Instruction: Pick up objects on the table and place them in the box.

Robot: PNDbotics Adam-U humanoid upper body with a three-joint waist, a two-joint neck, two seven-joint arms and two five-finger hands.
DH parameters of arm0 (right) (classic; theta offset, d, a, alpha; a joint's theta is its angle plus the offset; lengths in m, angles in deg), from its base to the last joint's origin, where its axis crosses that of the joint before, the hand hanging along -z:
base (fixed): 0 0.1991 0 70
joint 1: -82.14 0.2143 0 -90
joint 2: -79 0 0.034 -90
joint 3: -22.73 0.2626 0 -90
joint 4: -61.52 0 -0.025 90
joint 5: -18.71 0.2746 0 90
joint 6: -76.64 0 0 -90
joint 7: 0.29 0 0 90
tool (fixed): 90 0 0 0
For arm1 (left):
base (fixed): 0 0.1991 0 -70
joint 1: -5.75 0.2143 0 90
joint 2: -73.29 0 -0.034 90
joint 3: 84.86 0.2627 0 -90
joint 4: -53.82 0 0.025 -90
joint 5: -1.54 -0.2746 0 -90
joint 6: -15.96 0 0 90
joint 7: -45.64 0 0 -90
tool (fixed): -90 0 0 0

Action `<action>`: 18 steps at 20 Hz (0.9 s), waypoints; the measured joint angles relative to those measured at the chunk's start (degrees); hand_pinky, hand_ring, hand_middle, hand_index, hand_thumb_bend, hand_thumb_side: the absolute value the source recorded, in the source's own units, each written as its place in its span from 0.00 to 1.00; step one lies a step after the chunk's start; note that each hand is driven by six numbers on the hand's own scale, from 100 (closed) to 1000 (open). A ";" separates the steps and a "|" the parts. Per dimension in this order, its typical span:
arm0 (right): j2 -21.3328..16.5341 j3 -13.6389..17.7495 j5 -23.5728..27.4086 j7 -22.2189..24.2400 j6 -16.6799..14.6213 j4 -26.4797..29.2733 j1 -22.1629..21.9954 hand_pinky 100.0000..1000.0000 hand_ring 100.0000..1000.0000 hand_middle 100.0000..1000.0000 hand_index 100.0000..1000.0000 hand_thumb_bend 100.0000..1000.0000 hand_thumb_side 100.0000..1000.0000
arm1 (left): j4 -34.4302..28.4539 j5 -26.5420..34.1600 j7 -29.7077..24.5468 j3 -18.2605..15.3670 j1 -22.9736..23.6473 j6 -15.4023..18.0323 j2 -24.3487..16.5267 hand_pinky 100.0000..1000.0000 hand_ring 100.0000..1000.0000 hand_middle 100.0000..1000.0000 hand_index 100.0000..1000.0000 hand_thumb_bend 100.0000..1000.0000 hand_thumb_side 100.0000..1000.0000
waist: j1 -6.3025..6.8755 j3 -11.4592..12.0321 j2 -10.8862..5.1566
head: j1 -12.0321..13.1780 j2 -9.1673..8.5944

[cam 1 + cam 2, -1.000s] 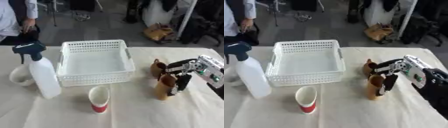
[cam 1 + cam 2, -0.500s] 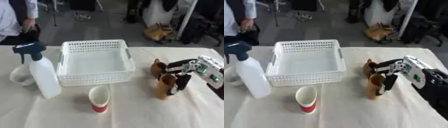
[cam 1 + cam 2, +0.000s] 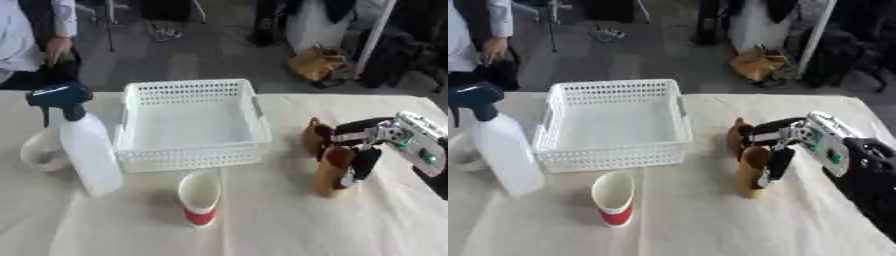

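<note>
A white slatted basket stands in the middle of the cloth-covered table. Left of it is a white spray bottle with a dark blue trigger head, and in front of it a white paper cup with a red base. To the right of the basket stand two brown objects: a taller tan one in front and a darker one behind. My right hand comes in from the right with its fingers curled round the tan object. The left hand is out of sight.
A whitish round object lies behind the spray bottle at the table's left. A person stands beyond the table's far left corner. Bags and stands sit on the floor past the far edge.
</note>
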 measured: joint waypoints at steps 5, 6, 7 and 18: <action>0.00 -0.01 -0.01 -0.26 -0.13 0.02 0.00 0.14 0.53 0.56 0.65 0.32 0.21 | 0.00 0.00 -0.01 0.00 0.00 0.00 0.06 1.00 0.91 0.78 0.78 0.00 1.00 | -0.04 -0.08 0.00 | -0.03 0.00; 0.00 -0.01 -0.01 -0.29 -0.10 0.03 0.00 0.14 0.53 0.56 0.65 0.32 0.21 | 0.00 0.00 -0.01 0.00 0.00 0.00 0.06 1.00 0.91 0.78 0.78 0.00 1.00 | -0.05 -0.08 0.00 | -0.03 0.00; 0.00 -0.01 -0.01 -0.32 -0.07 0.05 0.01 0.13 0.53 0.56 0.64 0.30 0.21 | 0.00 0.00 -0.01 0.00 0.00 0.00 0.06 1.00 0.91 0.78 0.78 0.00 1.00 | -0.07 -0.09 0.00 | -0.03 0.00; -0.02 -0.03 0.46 -0.71 0.35 1.24 0.61 0.11 0.51 0.54 0.62 0.26 0.23 | 0.00 0.00 -0.01 -0.03 0.00 0.00 0.06 1.00 0.91 0.78 0.77 0.00 1.00 | -0.36 -0.30 -0.01 | -0.02 0.00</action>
